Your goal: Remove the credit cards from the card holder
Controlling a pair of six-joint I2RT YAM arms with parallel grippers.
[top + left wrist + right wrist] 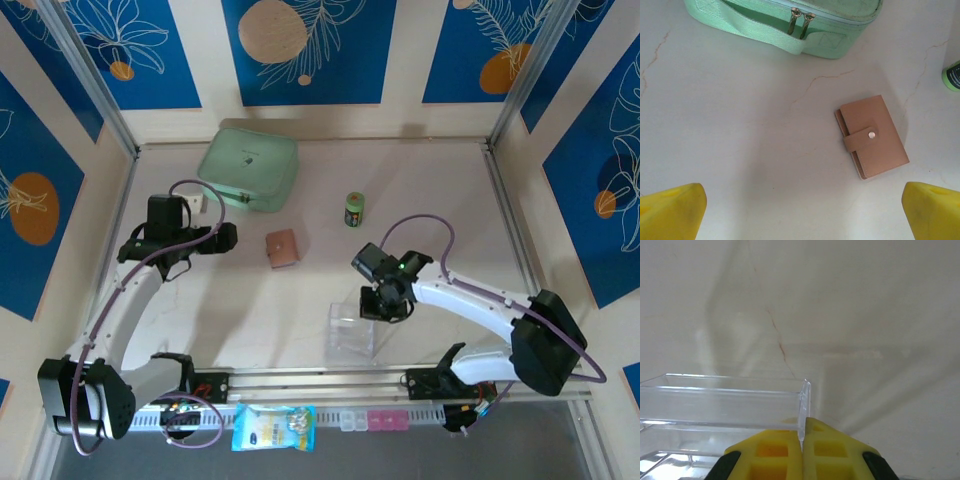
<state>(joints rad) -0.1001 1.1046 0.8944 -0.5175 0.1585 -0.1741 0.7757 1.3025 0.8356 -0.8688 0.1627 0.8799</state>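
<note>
Presently clenched with the right pincer (801, 440) on one upright wall of the clear plastic box (725, 400), yellow fingers (770, 457) pressed flat against either face of the pane. Probably gripped so as to steady or shift the box as a landing place for cards, though that is only a guess.

Over on the left, spread wide and grasping nothing: left pincer (800, 215), hovering above the bare table (715, 125). Likely kept released and held back for a clean look at the card holder (871, 136) before any reach, with that holder lying ahead, right of centre and well apart from both fingertips.

Further out, lying flat on the table between the mint-green case (790, 25) and the clear box, touching neither, with the small green cylinder (952, 75) off to its right. Shut, with the strap (860, 139) snapped at its stud, so credit cards judged to be tucked inside and nothing taken out yet.

Seen from the left wrist, long axis running from upper left down to lower right, nearer upright than level. Strap set across that axis and wrapped over the left long edge, where layered edges show — opening side judged to face left, spine right.
</note>
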